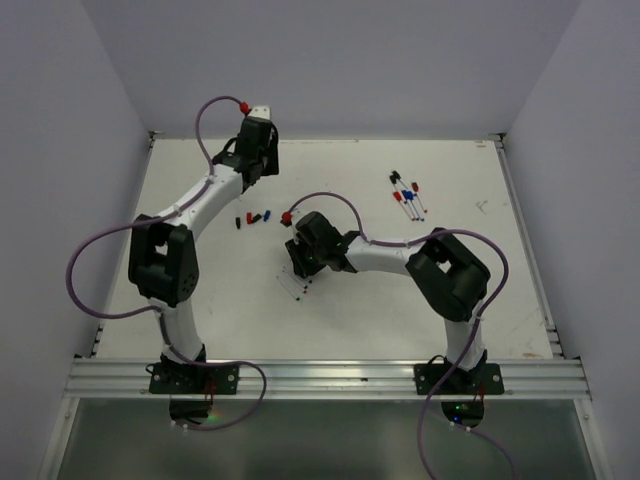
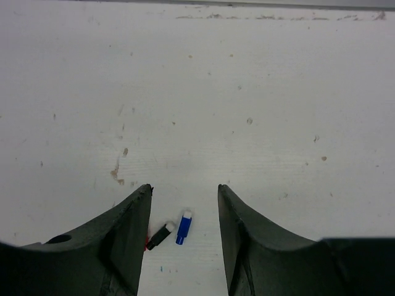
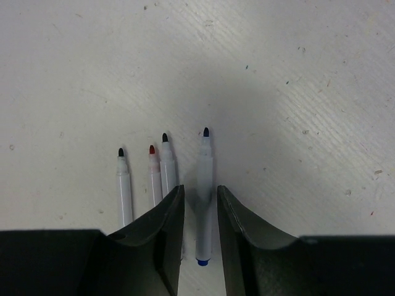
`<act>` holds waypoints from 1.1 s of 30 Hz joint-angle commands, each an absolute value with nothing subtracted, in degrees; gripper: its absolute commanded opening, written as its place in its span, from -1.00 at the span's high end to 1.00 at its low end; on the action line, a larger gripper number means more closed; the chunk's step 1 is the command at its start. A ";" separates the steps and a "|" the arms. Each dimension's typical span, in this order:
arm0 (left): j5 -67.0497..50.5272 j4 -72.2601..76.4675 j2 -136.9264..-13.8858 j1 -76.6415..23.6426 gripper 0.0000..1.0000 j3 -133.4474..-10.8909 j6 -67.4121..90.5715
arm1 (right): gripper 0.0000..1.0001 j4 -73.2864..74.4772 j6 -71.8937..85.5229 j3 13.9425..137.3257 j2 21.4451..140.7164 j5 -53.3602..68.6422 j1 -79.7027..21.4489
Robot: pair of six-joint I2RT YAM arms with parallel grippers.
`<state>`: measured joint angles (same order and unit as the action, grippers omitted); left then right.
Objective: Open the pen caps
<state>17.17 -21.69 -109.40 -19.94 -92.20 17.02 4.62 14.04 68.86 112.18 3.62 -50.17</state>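
White table (image 1: 360, 320): right jaws slightly apart, straddling blue pen (image 3: 204, 197); left jaws wide, empty, over blue cap (image 2: 183, 229).

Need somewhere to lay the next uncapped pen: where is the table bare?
Bare: the far middle, between the left gripper and the capped pens, and the near strip between the arm bases. Crowded: around the loose caps and the uncapped pens at the right gripper.

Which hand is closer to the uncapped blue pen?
Right. The right hand has the blue pen lying between its fingers; the left hand is well away, near loose caps.
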 commanded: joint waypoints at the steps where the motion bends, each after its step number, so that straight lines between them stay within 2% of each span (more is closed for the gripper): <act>1: 17.41 -18.72 -103.90 -19.69 -0.01 -90.97 18.28 | 0.35 6.95 13.27 66.89 112.42 1.06 -50.54; 4: 16.00 -18.90 -101.70 -19.69 -0.01 -90.00 18.72 | 0.34 7.55 13.01 67.41 109.87 0.18 -50.54; 8: 13.72 -17.67 -98.97 -19.60 -0.02 -87.37 19.07 | 0.25 9.92 11.34 69.34 105.57 -9.02 -50.36; 10: 13.01 -17.40 -97.65 -19.69 -0.03 -86.49 19.51 | 0.14 12.11 9.94 71.62 103.63 -11.77 -49.14; 13: 11.60 -16.00 -96.68 -19.69 -0.03 -84.47 20.21 | -0.20 15.10 10.28 74.95 102.92 -13.80 -43.98; 14: 10.64 -15.65 -96.59 -19.69 -0.03 -83.94 20.74 | -0.41 16.25 10.72 76.10 103.18 -13.89 -42.29; 18: 7.48 -14.51 -97.29 -19.69 -0.03 -83.23 21.62 | -0.51 20.21 9.06 80.68 105.37 -18.53 -34.48; 23: 3.88 -11.52 -97.65 -19.77 -0.03 -81.04 23.29 | -0.51 22.06 7.03 85.16 109.94 -19.60 -26.73; 27: 1.41 -10.73 -99.14 -19.69 -0.02 -80.86 23.82 | -0.41 22.76 6.60 86.92 112.58 -16.62 -19.71; 33: -3.07 -8.70 -100.46 -19.78 -0.01 -79.89 24.61 | -0.21 23.20 4.48 88.77 115.22 -16.09 -16.18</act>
<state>0.71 -12.73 -99.83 -19.92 -80.62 23.46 21.98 6.52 85.62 114.83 -16.95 -16.62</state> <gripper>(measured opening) 0.507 0.616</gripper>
